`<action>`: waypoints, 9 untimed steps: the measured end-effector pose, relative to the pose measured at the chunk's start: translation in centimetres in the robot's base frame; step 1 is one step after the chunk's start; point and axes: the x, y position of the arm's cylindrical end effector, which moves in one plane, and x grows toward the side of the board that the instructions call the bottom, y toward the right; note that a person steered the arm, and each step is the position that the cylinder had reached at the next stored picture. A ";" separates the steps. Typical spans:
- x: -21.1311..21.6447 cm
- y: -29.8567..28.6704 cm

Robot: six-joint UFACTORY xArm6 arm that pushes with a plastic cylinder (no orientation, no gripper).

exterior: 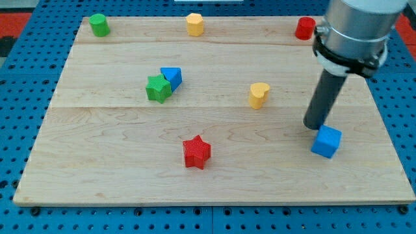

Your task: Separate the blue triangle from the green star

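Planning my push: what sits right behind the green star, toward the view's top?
The blue triangle sits behind the green star, touching it at its upper right. The star covers the triangle's lower left edge. My tip is far right, by the blue cube.

A pale wooden board (214,175) of joined planks fills most of the scene; beneath it lies a blue perforated surface (19,130), showing at left, right and near edges; at the far left corner a red patch (26,13) appears; light is even.
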 end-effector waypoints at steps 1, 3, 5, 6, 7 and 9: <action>0.0 0.4; -1.3 -4.9; -1.3 -6.3; -2.6 -6.3; -5.4 -6.3; -6.0 -6.2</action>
